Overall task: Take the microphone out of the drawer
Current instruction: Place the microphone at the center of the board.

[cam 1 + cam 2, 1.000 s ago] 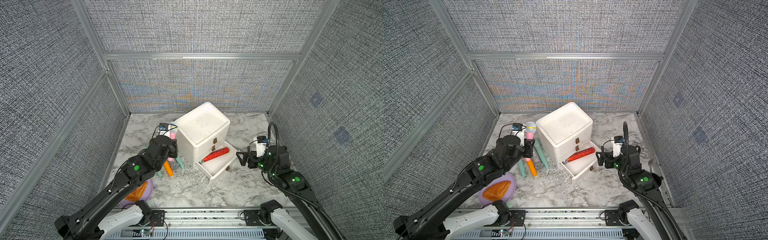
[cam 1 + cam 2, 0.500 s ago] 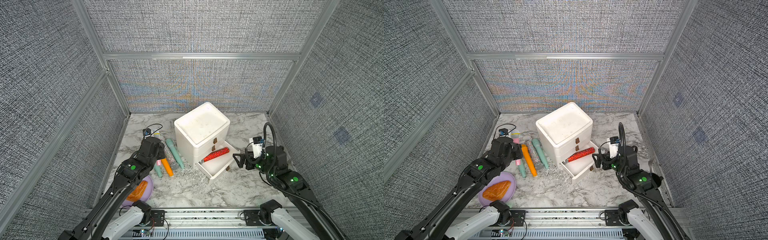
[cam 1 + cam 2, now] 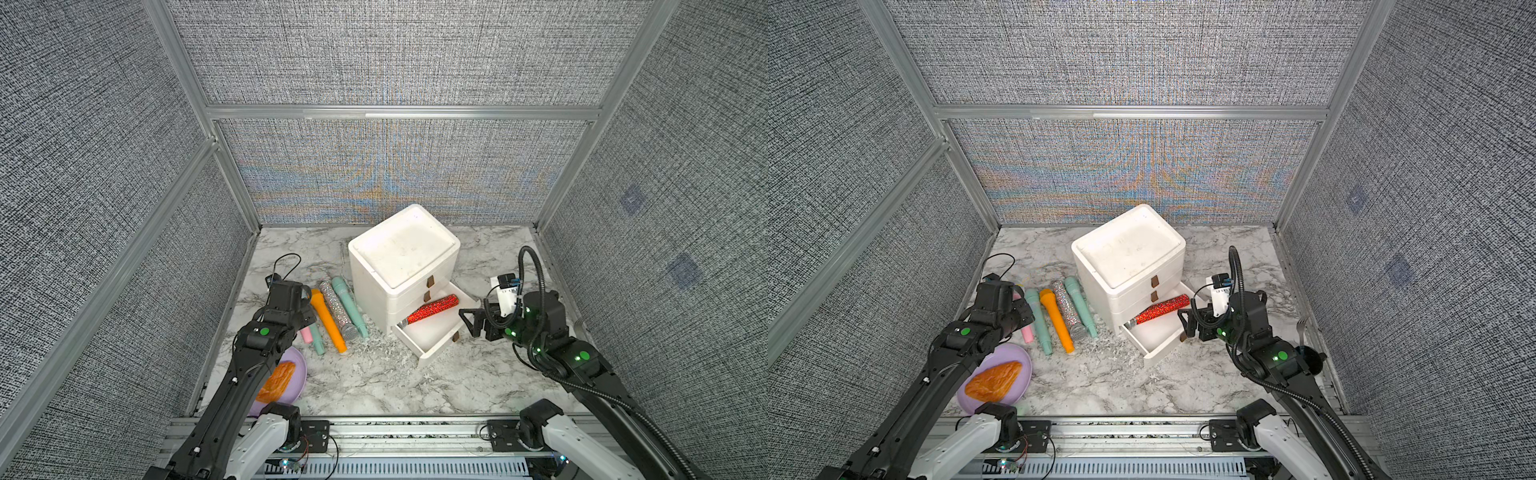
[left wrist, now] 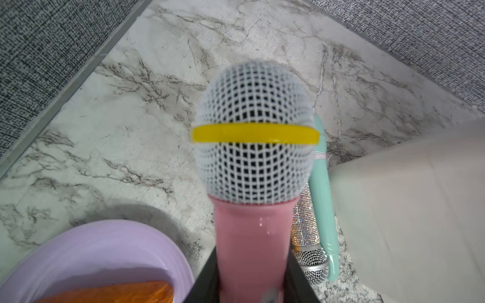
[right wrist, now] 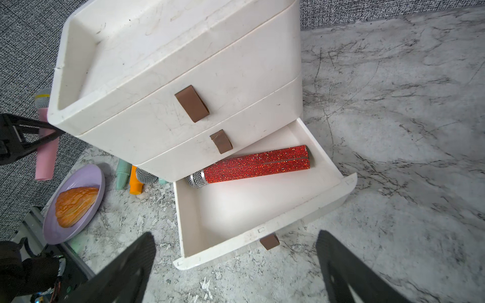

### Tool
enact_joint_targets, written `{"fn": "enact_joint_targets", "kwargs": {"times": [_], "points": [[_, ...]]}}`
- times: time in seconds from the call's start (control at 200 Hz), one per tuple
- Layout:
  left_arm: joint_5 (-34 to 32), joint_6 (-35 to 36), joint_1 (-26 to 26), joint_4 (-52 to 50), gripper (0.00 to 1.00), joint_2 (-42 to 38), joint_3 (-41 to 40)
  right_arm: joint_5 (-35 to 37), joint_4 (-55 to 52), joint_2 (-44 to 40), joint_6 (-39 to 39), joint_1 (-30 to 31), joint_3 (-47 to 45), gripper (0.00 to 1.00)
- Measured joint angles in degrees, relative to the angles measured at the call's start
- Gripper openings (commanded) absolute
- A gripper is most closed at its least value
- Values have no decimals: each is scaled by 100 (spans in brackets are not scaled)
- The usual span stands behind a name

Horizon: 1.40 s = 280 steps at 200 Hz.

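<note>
**Red microphone not yet out of the open bottom drawer**

- Red microphone (image 5: pixel 254 164): lies on its side, slanted, at the back of the bottom drawer (image 5: pixel 262 230). Its mesh head is in view by the cabinet's front. Nothing touches it.
- Bottom drawer: pulled well out. The two drawers above it are closed.
- Right end effector (image 3: pixel 469 322): jaws spread wide and empty, just beside the drawer's front corner and facing in.
- Left end effector (image 4: pixel 252 275): pinching the handle of a pink microphone (image 4: pixel 252 230), raised, to the left of the cabinet. The microphone is clear of the table (image 3: pixel 374 382).
- Beside it on the table: an orange microphone (image 3: pixel 328 322), a silver glitter one (image 3: pixel 336 307) and two teal ones, laid roughly parallel. A pastry (image 3: pixel 994 380) sits on a purple plate (image 3: pixel 1021 374) nearby.

Progress, my reading: the opening is done. For the red one, reach, grip and lift-out all remain.
</note>
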Motion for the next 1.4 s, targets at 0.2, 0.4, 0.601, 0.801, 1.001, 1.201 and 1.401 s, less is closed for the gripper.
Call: {"fn": "enact_joint_targets", "kwargs": {"times": [0.2,0.4,0.601,0.801,1.001,1.201,1.401], "points": [[149,-190,396,216,0,181,-376,26,98,2,107,118,-22,98],[291,-358,546,566,0,446,-717,44,151,17,149,177,-46,98],[286,-450,599,868,0,807,-839,68,179,22,149,186,-50,98],[267,-474,603,1134,0,1073,-990,85,297,33,149,186,-96,98],[278,-494,612,1384,0,1412,-1108,85,308,72,146,186,-98,98],[293,-496,612,1576,0,1523,-1196,85,337,103,142,186,-98,98],[382,-514,629,1722,0,1768,-1261,85,343,131,125,188,-98,98]]}}
